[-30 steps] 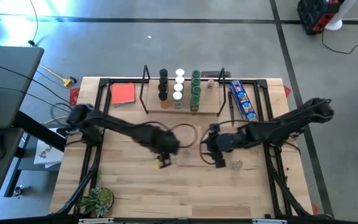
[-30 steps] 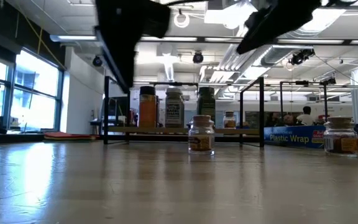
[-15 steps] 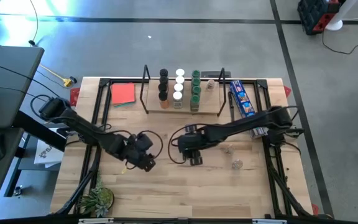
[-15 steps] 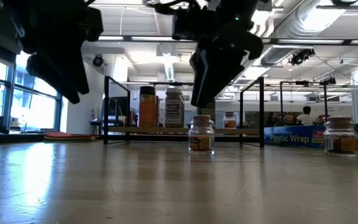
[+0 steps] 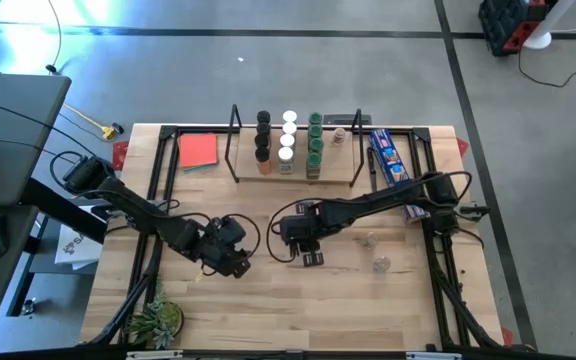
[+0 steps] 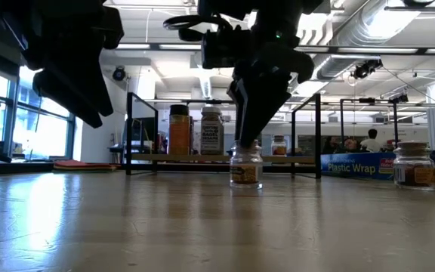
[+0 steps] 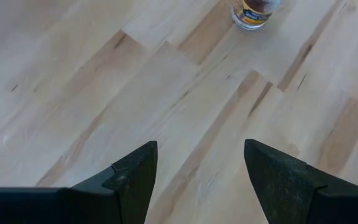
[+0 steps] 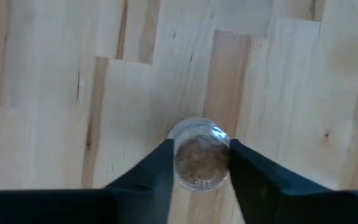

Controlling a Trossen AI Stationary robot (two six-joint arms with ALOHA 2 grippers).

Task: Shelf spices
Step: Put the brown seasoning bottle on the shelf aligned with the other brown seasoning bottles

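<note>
The right hand (image 5: 311,257) reaches down to the middle of the worktop (image 5: 298,300), its two fingers (image 8: 160,171) pressed on either side of a small cork-lidded spice jar (image 8: 199,158) that stands upright on the wood, so it is grasping that jar; in the low view the same jar (image 6: 245,165) sits under the dark fingers, in front of the shelf (image 6: 221,157); the left hand (image 7: 197,165) hovers over bare boards to the left of the right one, released, its fingers well apart with nothing between them; two more loose jars (image 5: 367,240) (image 5: 382,264) stand on the worktop to the right of the right hand; on the shelf (image 5: 343,165) at the far side, rows of black-, white- and green-lidded jars (image 5: 287,142) stand upright; a red square (image 5: 198,151) lies left of the shelf; a blue packet (image 5: 390,160) lies right of it.
</note>
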